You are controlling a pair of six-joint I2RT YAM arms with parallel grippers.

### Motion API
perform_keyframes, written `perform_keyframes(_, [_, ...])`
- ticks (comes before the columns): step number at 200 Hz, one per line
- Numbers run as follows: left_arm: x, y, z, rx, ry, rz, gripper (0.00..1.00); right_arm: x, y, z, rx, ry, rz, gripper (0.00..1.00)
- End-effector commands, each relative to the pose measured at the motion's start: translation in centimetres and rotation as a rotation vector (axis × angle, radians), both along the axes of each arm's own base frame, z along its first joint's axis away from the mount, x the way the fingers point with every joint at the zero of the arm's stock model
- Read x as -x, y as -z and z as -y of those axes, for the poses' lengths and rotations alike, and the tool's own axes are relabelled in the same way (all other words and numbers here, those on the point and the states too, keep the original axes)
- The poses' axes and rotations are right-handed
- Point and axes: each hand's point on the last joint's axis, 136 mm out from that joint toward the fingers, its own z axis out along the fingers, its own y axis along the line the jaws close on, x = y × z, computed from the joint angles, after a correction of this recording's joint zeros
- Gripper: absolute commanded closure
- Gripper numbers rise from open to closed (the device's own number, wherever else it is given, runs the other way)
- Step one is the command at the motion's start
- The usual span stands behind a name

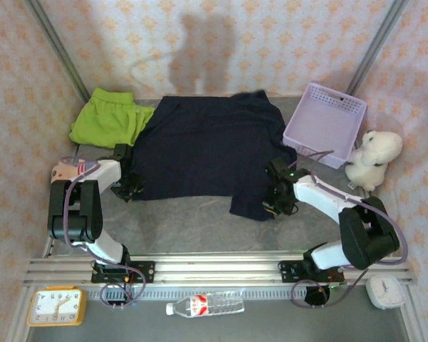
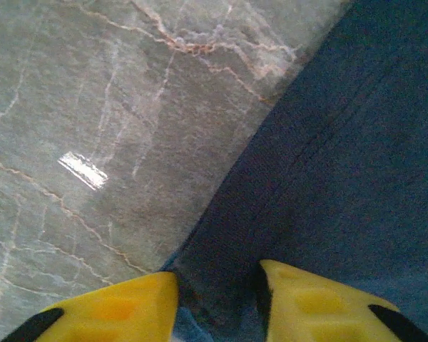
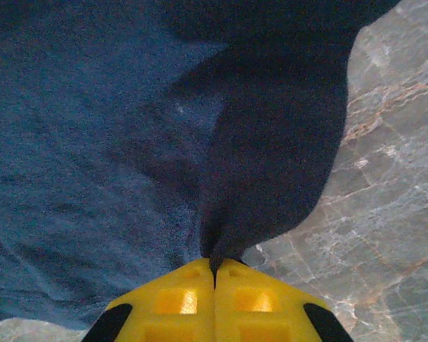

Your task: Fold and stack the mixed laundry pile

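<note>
On the desk (image 1: 192, 231): navy garment (image 1: 207, 149) spread out, lime-green garment (image 1: 107, 117) beside it.
Left end effector (image 2: 217, 288): narrow, astride navy edge.
Right end effector (image 3: 215, 269): clamped on navy fold.

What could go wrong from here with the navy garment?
The right pincer is shut on only a thin fold of the large dark navy cloth garment; it may slip when lifted.
The left pincer stands open around the garment's edge; lifting now could skew the cloth.
The navy garment meets the bright lime-green cloth garment at the far left, so dragging might pull it along.
</note>
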Motion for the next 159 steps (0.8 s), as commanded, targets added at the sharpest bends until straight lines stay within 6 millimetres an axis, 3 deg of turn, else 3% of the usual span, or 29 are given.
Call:
perform_keyframes(1, [2.0, 2.3, 0.2, 0.015, -0.007, -0.080, 0.73, 0.5, -1.7, 0.8, 0.019, 0.029, 0.034, 1.00])
perform_keyframes(18, [2.0, 2.2, 0.6, 0.036, 0.009, -0.080, 0.81, 1.5, -2.7, 1.0, -0.007, 0.055, 0.047, 1.00])
perform_keyframes(35, [2.2, 1.9, 1.0, 0.054, 0.029, -0.078, 1.00, 2.8, -4.0, 1.2, -0.039, 0.069, 0.062, 1.00])
perform_keyframes(60, [2.9, 0.6, 1.4, 0.072, 0.052, -0.066, 1.00, 4.4, -6.3, 2.0, -0.054, 0.086, 0.086, 1.00])
perform_keyframes(82, [3.5, -1.6, 1.9, 0.088, 0.056, -0.021, 1.00, 4.2, -8.1, 2.0, -0.075, 0.105, 0.126, 1.00])
perform_keyframes(118, [1.5, -6.6, 1.1, 0.040, 0.047, 0.127, 1.00, 0.0, -11.6, 0.1, -0.161, 0.148, 0.252, 1.00])
perform_keyframes(159, [-3.1, -8.6, -0.7, -0.006, -0.017, 0.183, 1.00, -6.9, -15.4, -0.4, -0.131, 0.158, 0.393, 1.00])
